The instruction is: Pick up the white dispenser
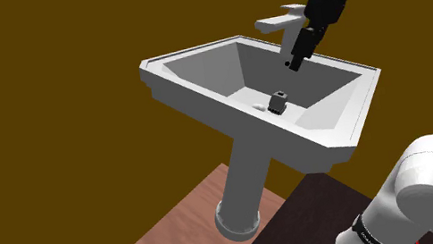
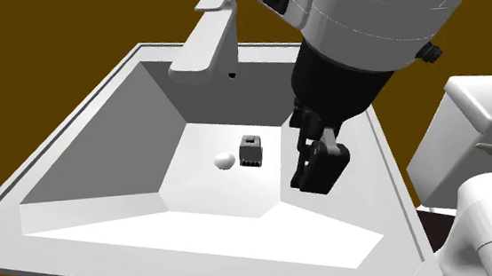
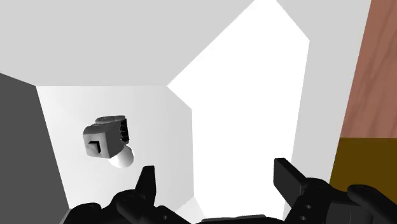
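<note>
Shoulder view, right of centre: small grey-white boxy dispenser (image 1: 277, 101) in white pedestal sink (image 1: 223, 120). Likely light, rigid, slick. Pinch flat sides; black two-finger gripper (image 1: 294, 62) open, empty.

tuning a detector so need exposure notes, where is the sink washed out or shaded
Wrist view: the sink wall beside the dispenser is flat white, the opposite wall dark grey. Second exterior view: the basin's near slope is white, its left wall shaded. Shoulder view: soft greys, no glare.
</note>
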Tool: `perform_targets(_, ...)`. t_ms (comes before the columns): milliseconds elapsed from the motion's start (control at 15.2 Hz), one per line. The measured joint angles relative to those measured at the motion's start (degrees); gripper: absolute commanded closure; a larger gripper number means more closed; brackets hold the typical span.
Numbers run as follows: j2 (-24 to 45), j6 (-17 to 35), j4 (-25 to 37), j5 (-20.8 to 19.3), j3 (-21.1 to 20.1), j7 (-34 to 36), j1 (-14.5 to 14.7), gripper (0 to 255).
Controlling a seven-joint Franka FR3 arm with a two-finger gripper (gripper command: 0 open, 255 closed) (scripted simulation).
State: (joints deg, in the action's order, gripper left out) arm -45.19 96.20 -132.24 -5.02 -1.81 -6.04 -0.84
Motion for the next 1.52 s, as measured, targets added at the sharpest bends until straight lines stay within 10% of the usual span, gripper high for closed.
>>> perform_targets(1518, 23.01, 27.50, -5.15, -10.18, 17.16, -19.93, -4.76, 0)
